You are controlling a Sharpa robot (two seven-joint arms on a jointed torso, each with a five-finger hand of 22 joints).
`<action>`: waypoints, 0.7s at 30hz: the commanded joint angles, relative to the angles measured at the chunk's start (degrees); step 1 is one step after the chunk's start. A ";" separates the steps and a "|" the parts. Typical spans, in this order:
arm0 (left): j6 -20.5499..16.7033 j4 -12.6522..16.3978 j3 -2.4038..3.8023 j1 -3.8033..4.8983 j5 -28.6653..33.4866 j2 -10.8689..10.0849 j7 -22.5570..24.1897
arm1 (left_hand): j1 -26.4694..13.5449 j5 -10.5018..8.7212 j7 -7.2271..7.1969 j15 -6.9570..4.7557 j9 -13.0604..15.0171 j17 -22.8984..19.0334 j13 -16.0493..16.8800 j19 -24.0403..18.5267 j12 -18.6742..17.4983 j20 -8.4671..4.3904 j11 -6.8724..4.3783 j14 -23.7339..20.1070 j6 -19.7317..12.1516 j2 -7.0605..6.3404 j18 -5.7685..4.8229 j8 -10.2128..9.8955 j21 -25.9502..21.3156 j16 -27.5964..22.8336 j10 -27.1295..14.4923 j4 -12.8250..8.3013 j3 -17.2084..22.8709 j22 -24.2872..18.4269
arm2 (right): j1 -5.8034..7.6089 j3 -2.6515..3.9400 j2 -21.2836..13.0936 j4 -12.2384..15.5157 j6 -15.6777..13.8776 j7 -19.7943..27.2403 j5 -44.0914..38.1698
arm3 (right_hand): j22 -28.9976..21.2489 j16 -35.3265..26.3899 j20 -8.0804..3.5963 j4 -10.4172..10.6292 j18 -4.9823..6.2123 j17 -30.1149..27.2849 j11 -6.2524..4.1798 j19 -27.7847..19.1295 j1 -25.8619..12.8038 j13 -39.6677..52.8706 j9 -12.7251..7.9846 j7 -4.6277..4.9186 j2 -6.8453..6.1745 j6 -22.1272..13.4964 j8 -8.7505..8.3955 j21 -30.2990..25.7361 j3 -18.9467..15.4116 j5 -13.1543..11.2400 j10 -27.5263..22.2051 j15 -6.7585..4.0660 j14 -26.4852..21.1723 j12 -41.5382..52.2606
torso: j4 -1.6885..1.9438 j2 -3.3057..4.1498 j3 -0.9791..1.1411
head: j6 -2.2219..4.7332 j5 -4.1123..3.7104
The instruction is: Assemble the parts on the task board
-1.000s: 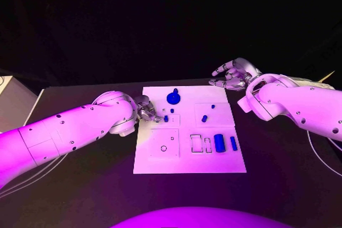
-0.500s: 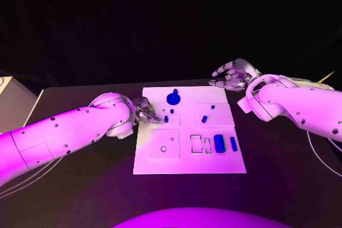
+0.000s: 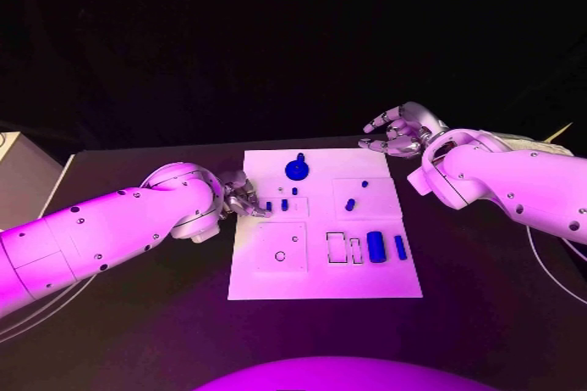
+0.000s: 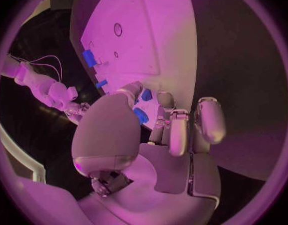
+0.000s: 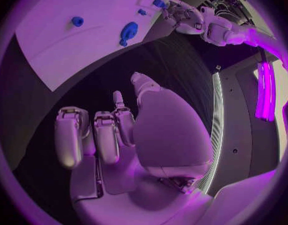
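While the left hand [image 3: 245, 196] sits at the left edge of the task board [image 3: 324, 281], about a third of the way down from its far edge, its fingers [image 4: 171, 135] curl over that edge and a small blue part [image 4: 140, 116] shows between thumb and fingers in the left wrist view; whether it is truly pinched or only touched I cannot tell. The right hand [image 3: 398, 130] hangs off the board's far right corner, fingers loosely spread and grasping nothing, with bare black table [image 3: 489, 272] beneath it in the right wrist view. On the board, a large round blue part [image 3: 298, 167] lies near the far edge, slightly left of the middle. Two small blue pegs [image 3: 285, 203] stand near the left edge just beside the left hand's fingertips, and two more small blue pieces [image 3: 350, 203] sit in the square outline towards the right edge. Nearer the front, a thick blue cylinder [image 3: 376, 245] and a thin blue bar [image 3: 400, 246] lie side by side by the right edge, next to two rectangular slots [image 3: 337, 245].
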 commanded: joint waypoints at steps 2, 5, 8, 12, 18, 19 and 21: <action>0.54 0.97 0.43 -0.07 0.29 -0.46 -0.82 | 1.30 0.17 -0.07 0.39 0.01 11.03 -0.24 -0.44 -0.17 0.08 0.01 4.15 -0.61 0.00 0.72 0.56 -0.34 -0.38 -0.68 0.02 -0.49 -0.14 | -0.07 0.02 -0.04 0.07 0.38 0.53 -0.53 | 7.61 -0.02 0.13 -0.07 0.03 14.36 0.01 2.76 -0.36 6.73 -0.06 0.18 -0.19 -0.39 0.37 -0.35 0.22 0.23 -0.24 -0.08 5.68 -0.22 | 0.04 -0.04 0.05 | 0.13 0.06; -0.25 1.54 0.75 -0.13 0.54 -0.80 -0.08 | 2.09 0.14 -0.03 0.43 -0.01 10.75 -0.59 -0.69 -0.26 0.12 0.05 4.00 -0.74 0.00 0.80 0.81 -0.56 -0.53 -1.04 0.03 -0.53 -0.54 | -0.11 0.02 -0.05 0.09 0.38 0.55 -0.53 | 7.61 -0.02 0.13 -0.07 0.03 14.36 0.01 2.76 -0.36 6.73 -0.06 0.18 -0.19 -0.39 0.37 -0.35 0.22 0.23 -0.24 -0.08 5.68 -0.22 | -0.03 -0.02 0.04 | 0.24 0.10; -1.19 2.23 1.69 -0.61 1.82 -1.28 1.81 | 3.54 0.20 0.18 0.60 -0.03 9.18 -2.42 -1.83 -1.12 0.25 0.26 3.17 -1.35 -0.24 1.16 1.34 -1.53 -1.39 -2.85 0.05 -0.61 -2.35 | -0.15 0.02 -0.11 0.10 0.37 0.55 -0.53 | 7.61 -0.02 0.13 -0.07 0.03 14.36 0.01 2.76 -0.36 6.73 -0.06 0.18 -0.19 -0.39 0.37 -0.35 0.22 0.23 -0.24 -0.08 5.68 -0.22 | -0.10 0.01 0.04 | 0.35 0.14; -3.19 3.96 4.25 -2.25 3.90 -2.28 4.53 | 4.56 0.16 2.38 2.57 -1.47 -4.13 -6.47 -14.04 -3.82 1.96 2.39 -6.09 -7.37 -0.42 4.50 1.66 -12.79 -9.79 -10.70 0.10 -1.57 -20.23 | -0.18 0.02 -0.24 0.11 0.30 0.55 -0.53 | 7.61 -0.02 0.13 -0.07 0.03 14.36 0.01 2.76 -0.36 6.73 -0.06 0.18 -0.19 -0.39 0.37 -0.35 0.22 0.23 -0.24 -0.08 5.68 -0.22 | -0.07 0.02 0.14 | 0.49 -0.02; -9.57 4.24 7.23 -3.44 6.61 -2.63 11.94 | 9.99 0.55 4.33 4.30 -7.10 -18.49 -10.70 -21.14 -7.14 3.78 4.23 -18.03 -10.62 0.88 6.17 1.02 -22.93 -19.25 -15.41 0.00 3.48 -31.62 | -0.20 0.02 -0.27 0.01 0.19 0.63 -0.50 | 7.68 -0.04 0.13 -0.08 0.01 14.32 0.01 2.79 -0.26 6.72 -0.10 0.19 -0.25 -0.45 0.42 -0.30 0.38 0.34 -0.24 -0.07 5.67 -0.22 | -0.06 -0.02 0.17 | 0.66 -0.03; -11.01 3.87 7.59 -3.57 7.94 -2.36 15.42 | 13.06 0.43 4.70 4.38 -9.13 -19.06 -11.72 -20.89 -7.75 3.81 4.64 -18.55 -10.51 0.54 6.23 0.41 -23.17 -19.00 -16.38 0.06 7.51 -31.80 | -0.20 0.02 -0.25 -0.05 0.04 0.69 -0.47 | 7.68 -0.04 0.13 -0.08 0.01 14.32 0.01 2.79 -0.26 6.72 -0.10 0.19 -0.25 -0.45 0.42 -0.30 0.38 0.34 -0.24 -0.07 5.67 -0.22 | -0.07 -0.06 0.18 | 0.76 0.03; -12.40 3.36 7.85 -3.65 8.30 -1.74 18.81 | 15.84 0.28 4.92 4.60 -11.15 -19.45 -12.81 -20.65 -8.41 3.92 4.74 -18.77 -10.30 -0.05 6.19 -0.17 -22.89 -18.51 -17.28 -0.52 11.51 -31.63 | -0.20 0.02 -0.22 -0.16 -0.12 0.79 -0.42 | 7.58 -0.07 0.13 -0.08 0.04 14.26 0.01 2.75 -0.25 6.52 -0.10 0.20 -0.24 -0.45 0.42 -0.40 0.40 0.35 -0.47 -0.07 5.65 -0.44 | 0.00 -0.08 0.19 | 0.91 0.03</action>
